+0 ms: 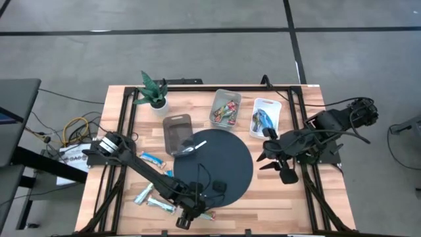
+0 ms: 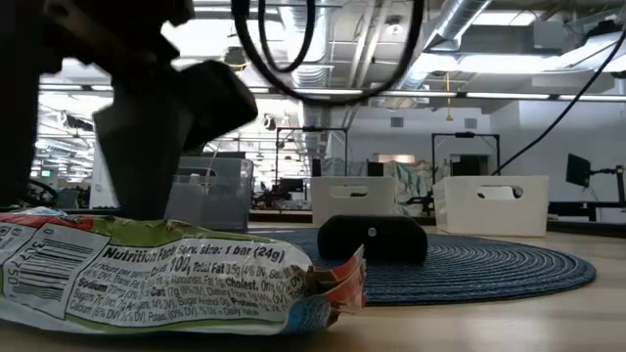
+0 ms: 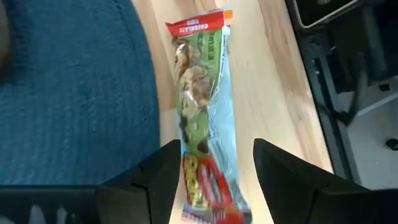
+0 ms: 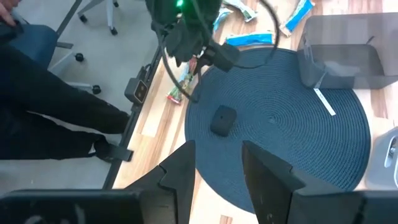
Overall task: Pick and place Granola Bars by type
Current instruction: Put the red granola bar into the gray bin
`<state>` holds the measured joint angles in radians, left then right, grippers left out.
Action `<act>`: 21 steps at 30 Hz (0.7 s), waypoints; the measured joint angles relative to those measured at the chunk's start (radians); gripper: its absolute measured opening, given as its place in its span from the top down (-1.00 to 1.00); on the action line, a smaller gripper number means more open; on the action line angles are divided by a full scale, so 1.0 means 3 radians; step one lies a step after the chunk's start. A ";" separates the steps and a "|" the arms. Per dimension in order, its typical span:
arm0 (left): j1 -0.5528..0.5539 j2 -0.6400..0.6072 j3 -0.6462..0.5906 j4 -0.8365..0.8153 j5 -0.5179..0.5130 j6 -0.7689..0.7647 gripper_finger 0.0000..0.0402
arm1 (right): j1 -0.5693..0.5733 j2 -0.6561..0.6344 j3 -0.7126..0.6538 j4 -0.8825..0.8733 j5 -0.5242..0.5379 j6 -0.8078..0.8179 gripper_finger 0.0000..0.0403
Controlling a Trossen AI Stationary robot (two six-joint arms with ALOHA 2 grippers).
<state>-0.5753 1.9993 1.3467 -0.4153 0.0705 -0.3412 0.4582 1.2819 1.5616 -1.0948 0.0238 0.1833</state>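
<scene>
A red-and-green wrapped granola bar [image 3: 200, 93] lies flat on the wood by the table's near edge [image 1: 202, 214], beside the round dark mat [image 1: 230, 161]. My left gripper [image 3: 214, 168] is open above it, pointing down, with one finger on either side of the bar's end. In the low view the bar [image 2: 166, 284] fills the foreground. More bars, blue and light blue-and-white [image 1: 150, 158] [image 1: 152, 199], lie left of the mat. My right gripper [image 1: 276, 160] hangs partly closed beside the mat's right edge.
At the far side stand a grey bin [image 1: 177, 135], a clear bin holding red-green bars [image 1: 225, 108] and a white bin holding blue bars [image 1: 265, 118]. A black block [image 1: 219, 187] and a white stick [image 1: 191, 148] lie on the mat. A potted plant [image 1: 154, 95] stands at the far left.
</scene>
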 joint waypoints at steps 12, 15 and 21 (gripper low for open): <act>0.0027 0.0166 0.0091 -0.0025 -0.0121 0.0049 0.22 | -0.0008 0.0000 0.0000 -0.0004 -0.0001 -0.0008 0.39; 0.0028 0.0166 0.0106 -0.0018 -0.0080 0.0091 0.42 | -0.0008 0.0000 0.0000 -0.0009 -0.0001 -0.0017 0.39; 0.0029 0.0165 0.0109 -0.0030 0.0030 -0.0019 0.85 | -0.0008 0.0000 0.0000 -0.0011 -0.0001 -0.0030 0.39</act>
<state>-0.5666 2.0487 1.3793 -0.4242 0.0794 -0.3470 0.4557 1.2819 1.5616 -1.0981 0.0235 0.1744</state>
